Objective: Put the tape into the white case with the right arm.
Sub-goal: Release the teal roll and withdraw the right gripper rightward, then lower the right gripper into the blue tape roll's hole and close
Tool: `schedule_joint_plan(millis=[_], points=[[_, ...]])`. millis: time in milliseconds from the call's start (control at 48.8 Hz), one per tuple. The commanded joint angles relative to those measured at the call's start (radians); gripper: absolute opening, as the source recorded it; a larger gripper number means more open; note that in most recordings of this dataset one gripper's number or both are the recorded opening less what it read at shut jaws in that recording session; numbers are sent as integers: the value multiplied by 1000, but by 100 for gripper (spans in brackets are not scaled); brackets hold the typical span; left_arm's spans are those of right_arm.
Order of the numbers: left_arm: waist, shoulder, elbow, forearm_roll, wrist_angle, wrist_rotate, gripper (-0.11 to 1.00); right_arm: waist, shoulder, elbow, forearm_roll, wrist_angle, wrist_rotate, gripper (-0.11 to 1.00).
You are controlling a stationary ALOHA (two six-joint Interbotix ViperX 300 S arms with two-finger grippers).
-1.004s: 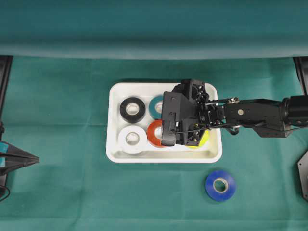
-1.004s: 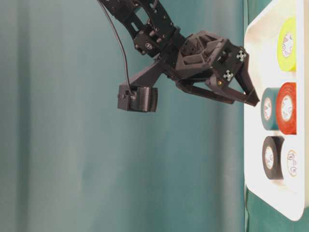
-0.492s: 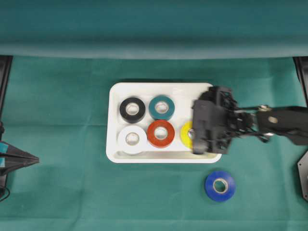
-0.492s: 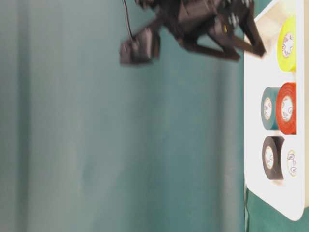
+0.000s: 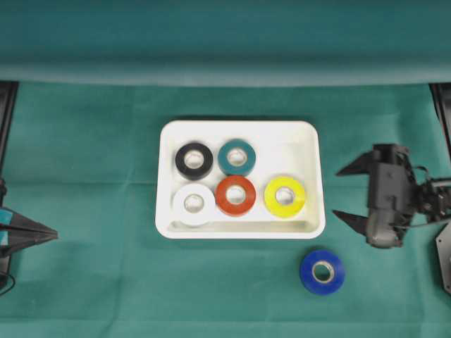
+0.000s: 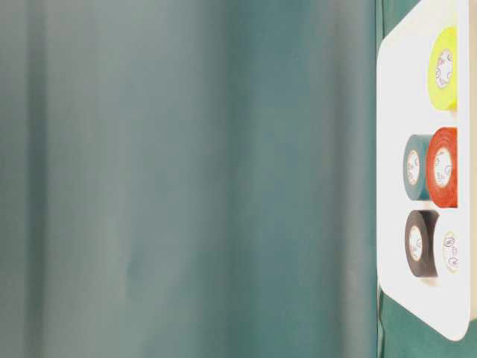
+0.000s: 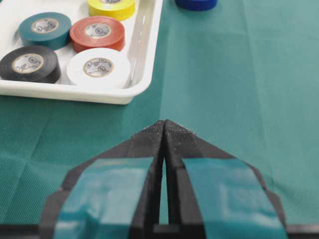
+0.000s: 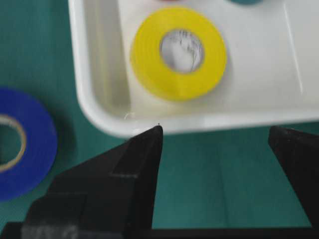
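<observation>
**Blue roll waits outside the case, near-left of the right tool**

In the overhead view the white case [image 5: 312,176] sits mid-worktop with five rolls inside: black, teal, white, red and yellow tape [image 5: 285,196]. The blue tape [image 5: 323,271] lies flat on the green cloth, outside the case, just off its near right corner.

The right tool [image 5: 349,193] hangs beside the case's right edge with its fingers spread wide and nothing between them, tips pointing left toward the case. From it the blue tape lies nearer to the viewer and slightly left, close by. A flat ring has no long axis, so any approach across its width should serve.

The left tool [image 7: 163,130] sits well apart at the left edge, its fingers pressed together, far from the blue tape; the right arm is plainly the nearer.
</observation>
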Motion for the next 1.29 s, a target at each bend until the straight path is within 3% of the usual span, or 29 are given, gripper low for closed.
schedule_joint_plan(millis=[0,307,717,881,1271], points=[[3,8,-12,0,-14,0,0,5,-48,20,3,-8,9,69],[3,8,-12,0,-14,0,0,48,-95,46,3,-12,12,69],[3,8,-12,0,-14,0,0,354,-104,77,26,-17,28,69],[3,8,-12,0,-14,0,0,430,-106,80,26,-14,32,69],[3,8,-12,0,-14,0,0,454,-95,77,26,-25,32,69]])
